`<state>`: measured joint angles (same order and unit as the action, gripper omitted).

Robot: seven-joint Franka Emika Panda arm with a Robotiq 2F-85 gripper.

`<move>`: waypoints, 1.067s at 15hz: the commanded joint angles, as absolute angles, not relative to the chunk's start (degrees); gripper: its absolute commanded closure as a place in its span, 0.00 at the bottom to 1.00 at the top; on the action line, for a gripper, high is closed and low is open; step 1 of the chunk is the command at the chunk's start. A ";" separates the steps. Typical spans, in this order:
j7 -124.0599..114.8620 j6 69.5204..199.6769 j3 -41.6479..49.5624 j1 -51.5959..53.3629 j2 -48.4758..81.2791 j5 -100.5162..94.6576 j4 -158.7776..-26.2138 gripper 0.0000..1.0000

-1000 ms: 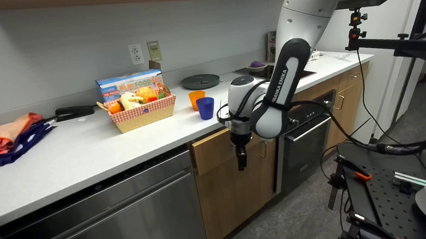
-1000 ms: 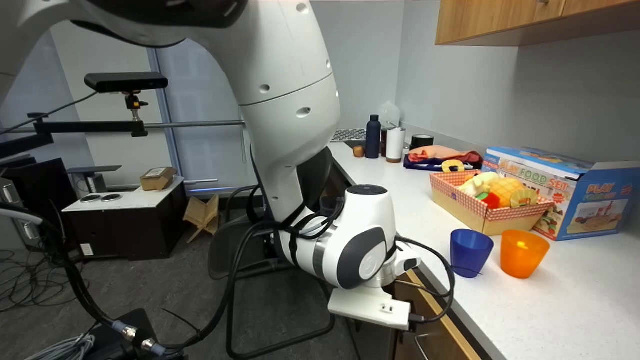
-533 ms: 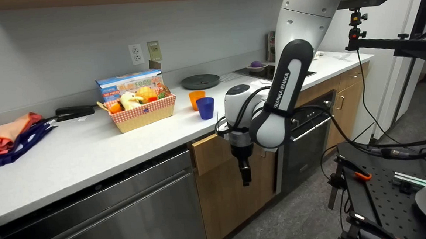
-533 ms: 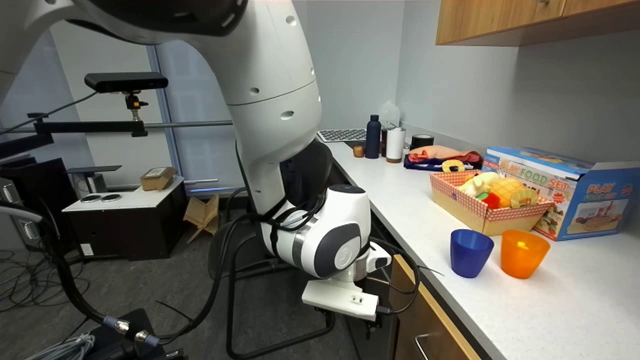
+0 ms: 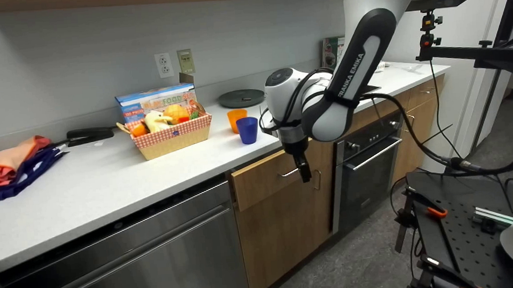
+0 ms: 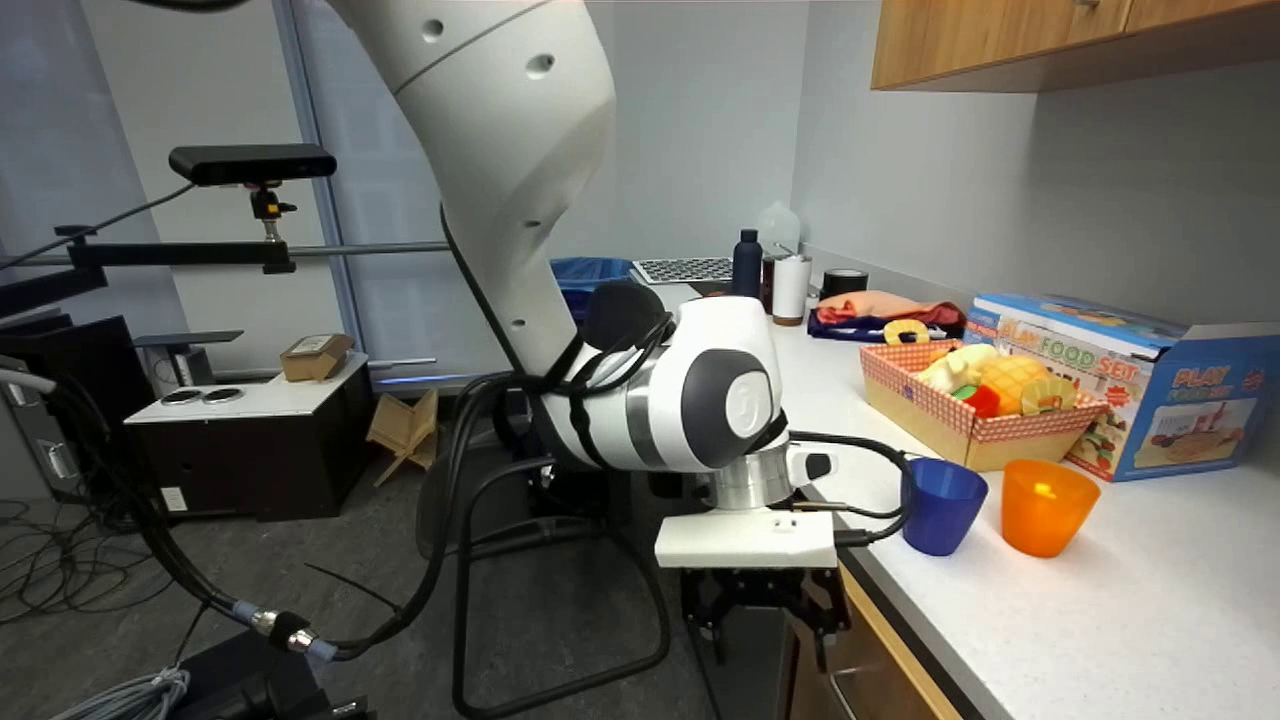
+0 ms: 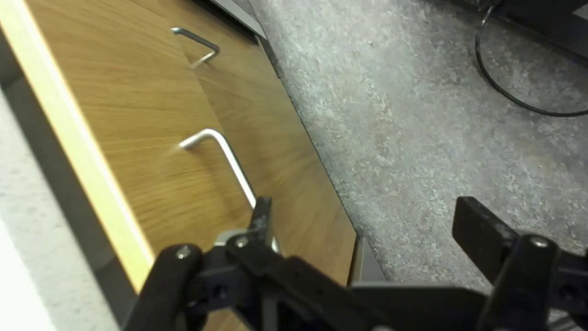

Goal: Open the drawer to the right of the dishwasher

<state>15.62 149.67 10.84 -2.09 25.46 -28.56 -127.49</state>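
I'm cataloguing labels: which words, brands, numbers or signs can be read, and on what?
"FRANKA EMIKA": arm.
"PLAY FOOD SET": blue box, front.
"PLAY": blue box's end; line below blurred.
"PIECES": blue box; number beside it unclear.
Too small: oven markings, round mark on dishwasher.

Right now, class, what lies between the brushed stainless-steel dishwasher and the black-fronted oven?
In an exterior view, a shallow brown wood drawer above a taller brown wood cabinet door; the black claw hangs in front.
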 commanded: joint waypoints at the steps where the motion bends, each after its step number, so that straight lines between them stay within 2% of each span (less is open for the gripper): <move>1: 14.21 147.22 13.08 -1.59 21.69 -33.84 -127.10 0.00; 16: 21.59 151.72 8.74 -9.42 25.06 -25.67 -121.35 0.00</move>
